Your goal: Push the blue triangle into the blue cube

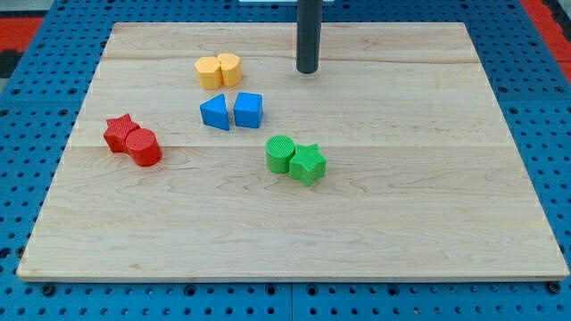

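The blue triangle and the blue cube lie side by side in the upper middle of the wooden board, the triangle on the view's left, touching or nearly touching the cube. My tip is above and to the right of the blue cube, apart from every block.
Two yellow blocks sit together just above the blue pair. A red star and a red cylinder sit at the left. A green cylinder and a green star sit below the blue cube. The board's edge borders blue pegboard.
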Action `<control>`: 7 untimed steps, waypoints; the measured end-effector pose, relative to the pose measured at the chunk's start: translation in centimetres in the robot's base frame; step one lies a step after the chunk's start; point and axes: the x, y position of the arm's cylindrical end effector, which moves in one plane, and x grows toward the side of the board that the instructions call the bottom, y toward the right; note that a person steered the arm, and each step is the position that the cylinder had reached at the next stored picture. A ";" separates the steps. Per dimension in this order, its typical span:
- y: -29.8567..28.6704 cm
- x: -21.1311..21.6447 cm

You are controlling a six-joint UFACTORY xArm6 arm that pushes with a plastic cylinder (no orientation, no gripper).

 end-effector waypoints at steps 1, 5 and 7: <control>0.0 -0.1; -0.6 1.4; -0.7 1.7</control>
